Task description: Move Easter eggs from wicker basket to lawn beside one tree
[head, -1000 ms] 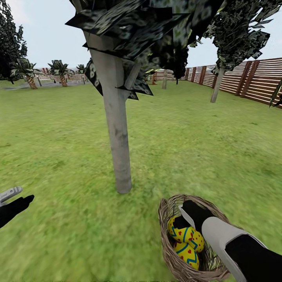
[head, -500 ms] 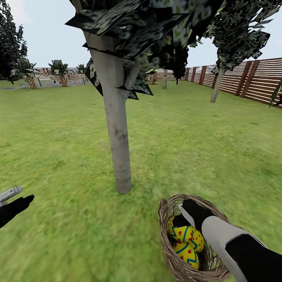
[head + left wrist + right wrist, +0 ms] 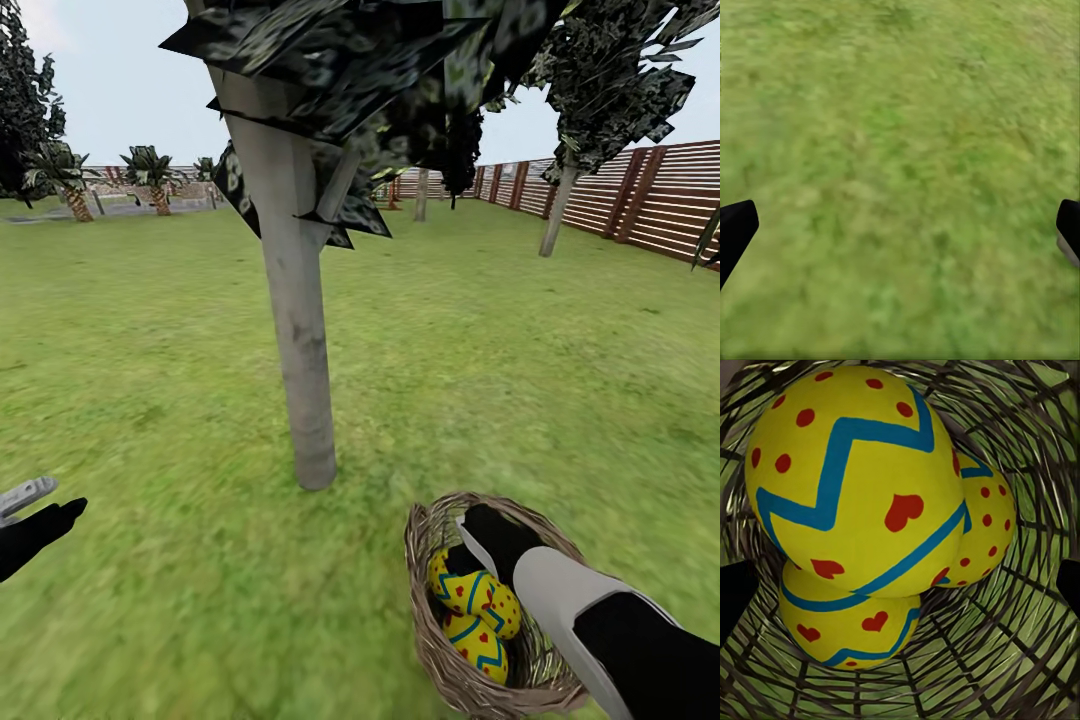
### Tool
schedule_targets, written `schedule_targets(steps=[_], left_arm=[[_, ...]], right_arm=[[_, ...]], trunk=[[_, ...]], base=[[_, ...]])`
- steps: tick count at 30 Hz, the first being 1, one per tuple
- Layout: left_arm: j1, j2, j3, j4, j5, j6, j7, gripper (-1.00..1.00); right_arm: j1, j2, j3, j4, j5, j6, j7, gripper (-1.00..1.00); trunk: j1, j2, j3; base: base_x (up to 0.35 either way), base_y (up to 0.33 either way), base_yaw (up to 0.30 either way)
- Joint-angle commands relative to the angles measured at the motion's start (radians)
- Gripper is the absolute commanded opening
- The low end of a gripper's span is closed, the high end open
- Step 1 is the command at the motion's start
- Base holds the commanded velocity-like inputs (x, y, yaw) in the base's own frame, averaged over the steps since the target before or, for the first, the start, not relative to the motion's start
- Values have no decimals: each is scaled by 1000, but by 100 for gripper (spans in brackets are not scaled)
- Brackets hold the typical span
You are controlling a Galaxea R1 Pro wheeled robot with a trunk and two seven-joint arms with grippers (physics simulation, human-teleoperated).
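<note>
Three Easter eggs (image 3: 859,484) are still sitting in the wicker basket (image 3: 440,655), so nothing is placed yet. Right hand (image 3: 470,560) is reaching inside over them, fingers wide apart, gripping nothing. Left hand (image 3: 30,510) is hanging open and empty over the lawn (image 3: 150,400). Just beyond is standing the grey-trunked tree (image 3: 300,340).
</note>
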Motion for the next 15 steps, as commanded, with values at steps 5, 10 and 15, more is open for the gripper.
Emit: schedule_targets(steps=[5, 10, 15], left_arm=[[-1, 0, 0, -2, 11, 2, 9, 100], [-1, 1, 0, -1, 11, 2, 9, 100], [-1, 0, 0, -1, 11, 2, 9, 100]], right_arm=[[-1, 2, 9, 0, -1, 4, -3, 100], [-1, 6, 10, -2, 2, 2, -3, 100], [-1, 7, 14, -2, 4, -2, -3, 100]], trunk=[[0, 0, -1], [2, -1, -16], [2, -1, -16]], base=[[0, 0, 0], [0, 0, 0], [0, 0, 0]])
